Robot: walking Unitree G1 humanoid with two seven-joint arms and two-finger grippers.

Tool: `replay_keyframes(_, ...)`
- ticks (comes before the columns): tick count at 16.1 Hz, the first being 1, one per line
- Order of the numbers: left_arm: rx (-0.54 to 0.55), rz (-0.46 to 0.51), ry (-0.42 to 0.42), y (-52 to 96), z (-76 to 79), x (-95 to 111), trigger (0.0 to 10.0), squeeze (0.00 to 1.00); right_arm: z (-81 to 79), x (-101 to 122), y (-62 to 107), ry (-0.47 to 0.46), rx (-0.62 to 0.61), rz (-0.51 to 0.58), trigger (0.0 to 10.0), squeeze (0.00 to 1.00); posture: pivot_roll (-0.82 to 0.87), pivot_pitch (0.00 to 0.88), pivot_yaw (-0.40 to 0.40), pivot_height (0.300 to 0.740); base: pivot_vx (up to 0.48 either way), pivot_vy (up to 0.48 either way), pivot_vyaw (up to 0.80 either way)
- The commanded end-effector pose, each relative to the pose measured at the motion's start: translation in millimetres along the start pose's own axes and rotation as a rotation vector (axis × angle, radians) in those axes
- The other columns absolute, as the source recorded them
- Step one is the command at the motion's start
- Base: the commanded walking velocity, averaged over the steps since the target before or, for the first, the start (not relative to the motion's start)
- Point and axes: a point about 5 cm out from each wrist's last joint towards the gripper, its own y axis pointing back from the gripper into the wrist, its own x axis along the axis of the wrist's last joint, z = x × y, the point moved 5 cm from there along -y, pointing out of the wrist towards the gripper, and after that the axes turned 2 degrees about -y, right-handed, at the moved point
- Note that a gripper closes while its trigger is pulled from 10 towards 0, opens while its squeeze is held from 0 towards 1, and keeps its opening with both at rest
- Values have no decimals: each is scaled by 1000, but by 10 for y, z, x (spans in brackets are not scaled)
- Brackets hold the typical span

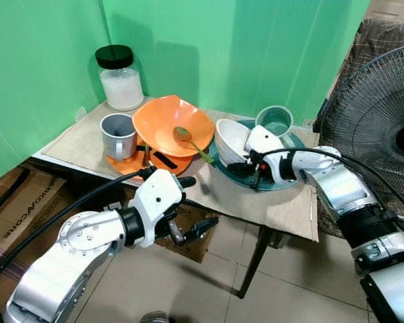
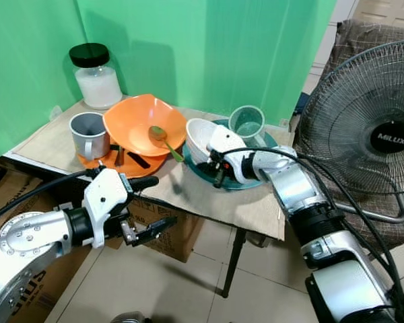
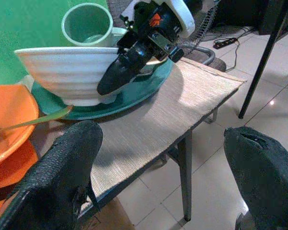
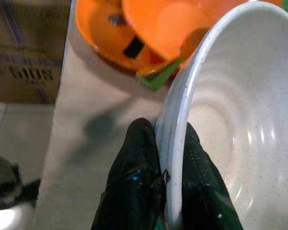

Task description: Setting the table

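Note:
A white ribbed bowl (image 1: 230, 140) sits tilted on a teal plate (image 1: 288, 177), with a green cup (image 1: 275, 121) behind it on the same plate. My right gripper (image 4: 168, 129) is shut on the white bowl's rim (image 4: 182, 110), one finger inside and one outside. Left of it an orange bowl (image 1: 165, 124) holding a spoon (image 1: 188, 140) rests on an orange plate (image 1: 124, 165), beside a grey mug (image 1: 118, 134). My left gripper (image 1: 198, 203) hangs open in front of the table's front edge, holding nothing.
A jar with a black lid (image 1: 120, 79) stands at the table's back left. A large fan (image 1: 384, 114) is close on the right. A cardboard box (image 1: 195, 235) sits under the table. A beige mat (image 1: 283, 208) overhangs the front edge; green screens stand behind.

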Motion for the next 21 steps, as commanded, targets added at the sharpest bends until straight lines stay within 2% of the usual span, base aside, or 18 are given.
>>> replay_keyframes(1,-7,-6,-15,-2,-9,-4,10000,0,62,260,76,18,-18,96,0,0,156,0,11,740,0,0,0)
replay_keyframes(6,-14,4,-23,-11,-11,20,10000,0,75,556,238,-28,0,260,0,0,155,0,17,740,0,0,0)
replay_keyframes(7,-14,4,-25,-8,-17,21,10000,0,67,685,305,-70,17,355,0,0,157,0,18,740,0,0,0)
replay_keyframes(9,-11,5,-26,-3,-25,23,10000,0,50,843,431,-117,40,476,0,0,156,0,20,740,0,0,0)
replay_keyframes(11,-6,20,-24,3,-36,55,10000,0,126,1012,645,-167,-15,615,0,0,151,0,24,740,0,0,0)
replay_keyframes(13,3,37,-23,6,-44,88,10000,0,180,1047,753,-148,-93,644,0,0,151,0,18,740,0,0,0)
replay_keyframes(14,52,50,-29,14,-86,122,10000,0,240,1039,925,-135,-243,646,7490,0,148,0,9,740,0,0,0)
replay_keyframes(15,120,71,-24,21,-149,159,10000,0,188,1026,1103,-145,-341,657,10000,0,140,0,12,740,0,0,0)
replay_keyframes(16,166,84,-25,28,-203,178,10000,0,138,1007,1176,-167,-392,660,10000,0,126,0,14,740,0,0,0)
replay_keyframes(18,377,139,-9,-5,-473,256,10000,0,9,937,1305,-177,-544,657,10000,0,98,0,22,740,0,0,-744)
replay_keyframes(20,461,176,24,-31,-560,311,10000,0,-2,923,1373,-192,-657,669,10000,0,88,0,18,740,0,0,-753)
replay_keyframes(21,537,182,34,-37,-617,308,10000,0,-7,886,1407,-215,-727,670,10000,0,86,0,17,740,0,0,-763)
